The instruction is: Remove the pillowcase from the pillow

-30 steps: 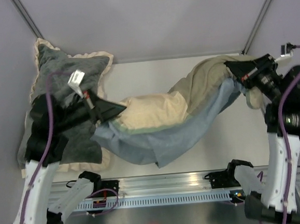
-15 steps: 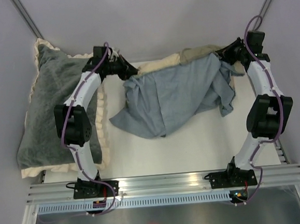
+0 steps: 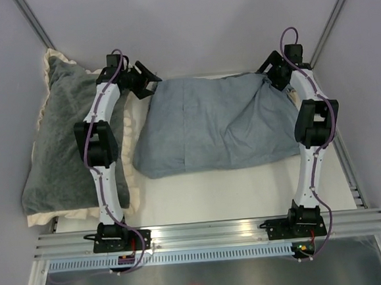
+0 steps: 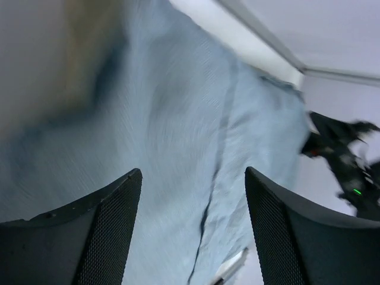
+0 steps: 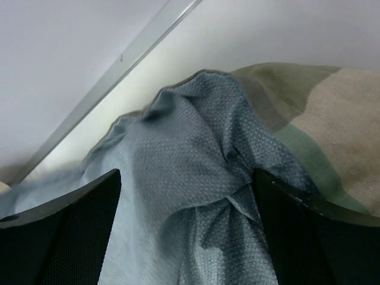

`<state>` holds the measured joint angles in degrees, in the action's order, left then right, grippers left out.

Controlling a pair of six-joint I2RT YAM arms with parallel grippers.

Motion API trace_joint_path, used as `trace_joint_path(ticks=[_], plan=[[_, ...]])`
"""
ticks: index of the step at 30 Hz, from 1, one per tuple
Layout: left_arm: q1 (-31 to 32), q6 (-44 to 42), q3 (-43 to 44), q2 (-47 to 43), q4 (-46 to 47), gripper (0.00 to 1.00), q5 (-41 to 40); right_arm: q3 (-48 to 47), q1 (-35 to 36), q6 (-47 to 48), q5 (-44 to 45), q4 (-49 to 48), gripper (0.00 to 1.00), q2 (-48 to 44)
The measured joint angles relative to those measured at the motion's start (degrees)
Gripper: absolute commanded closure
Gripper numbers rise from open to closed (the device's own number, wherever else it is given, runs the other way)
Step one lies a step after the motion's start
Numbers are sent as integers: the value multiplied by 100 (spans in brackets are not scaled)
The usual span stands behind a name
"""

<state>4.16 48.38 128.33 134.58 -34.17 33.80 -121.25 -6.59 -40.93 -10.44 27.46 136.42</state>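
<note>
The grey-blue pillowcase (image 3: 212, 124) lies spread and bulging across the middle of the table. The pillow is partly hidden from view. My left gripper (image 3: 147, 80) stands open just off the cloth's far left corner. In the left wrist view its fingers (image 4: 113, 219) stand wide apart above the blue cloth (image 4: 178, 119), pinching nothing. My right gripper (image 3: 268, 69) is open at the far right corner. There, bunched blue cloth (image 5: 190, 178) sits between the spread jaws of the right gripper (image 5: 187, 173), with beige and sage-green blocks (image 5: 320, 124) beside it.
A large dark grey plush pillow with a cream ruffle (image 3: 58, 140) fills the left side of the table. Grey walls close in at the back and sides. The metal rail (image 3: 204, 237) with both arm bases runs along the near edge.
Both grippers have opened and let go of the pillowcase. It hung lifted between them and now lies flat on the table. Both arms reach to the far corners.
</note>
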Motion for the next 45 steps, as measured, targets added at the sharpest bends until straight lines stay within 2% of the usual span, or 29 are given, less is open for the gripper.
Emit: trace_joint_path(ticks=[1,2,7,9,11,14,17,21,24,25,28,32,34,36,37,38,39,42,43,45], plan=[[-35,-142,-330,-157,0,24,-286,68,4,76,26,15,2,-72],[-63,-240,-614,-348,-28,17,-466,210,4,144,2,-31,2,-190],[-13,-632,-2736,-2100,125,17,-1593,1528,168,634,-55,-321,2,-1340],[151,-734,-3401,-2857,236,17,-1779,1779,535,874,90,-306,2,-1766],[431,-868,-3775,-3357,365,18,-1891,1864,1255,1110,212,-372,2,-2094],[894,-1071,-4085,-3456,590,19,-1989,2107,2542,1384,538,-560,2,-2369],[1137,-1191,-4594,-3134,734,19,-1971,2553,3541,1510,684,-627,2,-2463],[1097,-1200,-5801,-2815,1294,20,-1790,3338,3967,1515,649,-570,2,-2583],[1056,-1132,-6474,-3069,2323,33,-1362,3969,3893,1478,802,-444,2,-2844],[1062,-1121,-6655,-3147,2601,47,-1252,4142,3866,1469,855,-411,2,-2997],[1246,-968,-7191,-3252,3399,64,-824,4496,3794,1458,1036,-350,2,-3611],[2118,-837,-7449,-3362,3812,79,-555,4787,3838,1429,1176,-348,2,-4592],[2710,-802,-7661,-3670,3845,82,-544,4872,3921,1440,1207,-396,2,-5005],[3158,-780,-7956,-4148,3720,78,-564,4931,4026,1453,1204,-415,2,-5224],[3329,-769,-8133,-4472,3556,64,-592,4953,4087,1464,1200,-417,2,-5274],[3405,-769,-8277,-4815,3324,55,-643,4970,4148,1469,1200,-415,2,-5283],[3418,-754,-8378,-5134,3075,40,-765,4999,4229,1478,1207,-404,2,-5261],[3344,-723,-8485,-5984,2273,24,-1456,5145,4444,1484,1355,-275,2,-5178],[3327,-726,-8491,-6277,2004,15,-1770,5228,4518,1484,1399,-212,2,-5167],[3292,-756,-8489,-6828,1532,7,-2321,5429,4645,1484,1462,-129,2,-5174]])
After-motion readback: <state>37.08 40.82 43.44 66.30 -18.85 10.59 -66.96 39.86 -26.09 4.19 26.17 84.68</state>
